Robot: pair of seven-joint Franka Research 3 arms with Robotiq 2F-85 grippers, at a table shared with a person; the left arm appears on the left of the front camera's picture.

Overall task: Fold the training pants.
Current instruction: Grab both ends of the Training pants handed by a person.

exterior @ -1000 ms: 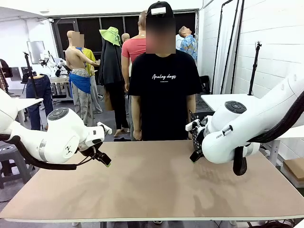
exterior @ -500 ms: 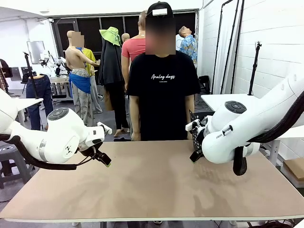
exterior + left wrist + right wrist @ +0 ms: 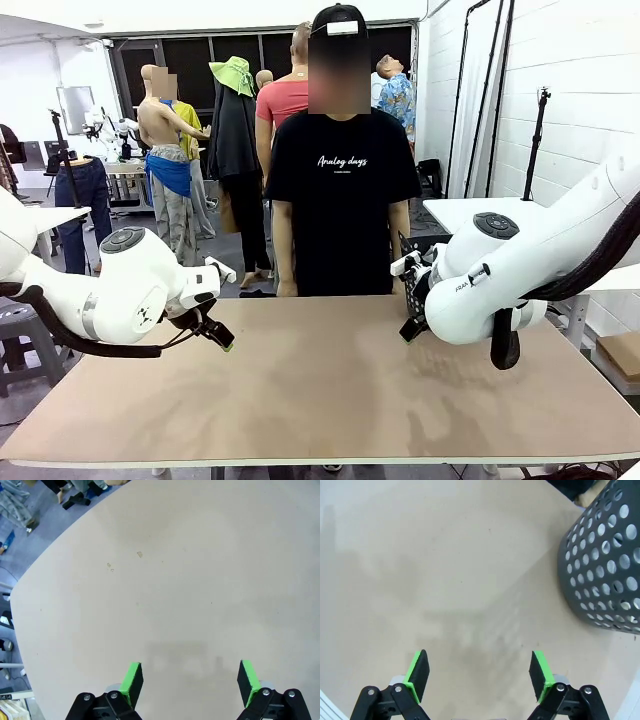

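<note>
The training pants are out of view. My left gripper [image 3: 222, 338] hovers just above the bare tan table [image 3: 320, 390] at its left side. It is open, and its green pads [image 3: 133, 679] stand wide apart over empty tabletop. My right gripper [image 3: 408, 328] hangs over the table's right side, also open, with nothing between its green pads [image 3: 417, 674].
A dark perforated basket [image 3: 605, 570] stands on the table close to the right gripper, also seen behind the right arm [image 3: 408, 262]. A person in a black T-shirt [image 3: 342, 190] stands at the far edge with arms down. The middle of the table is free.
The person has shifted slightly to the left. Both arms and grippers are as before.
</note>
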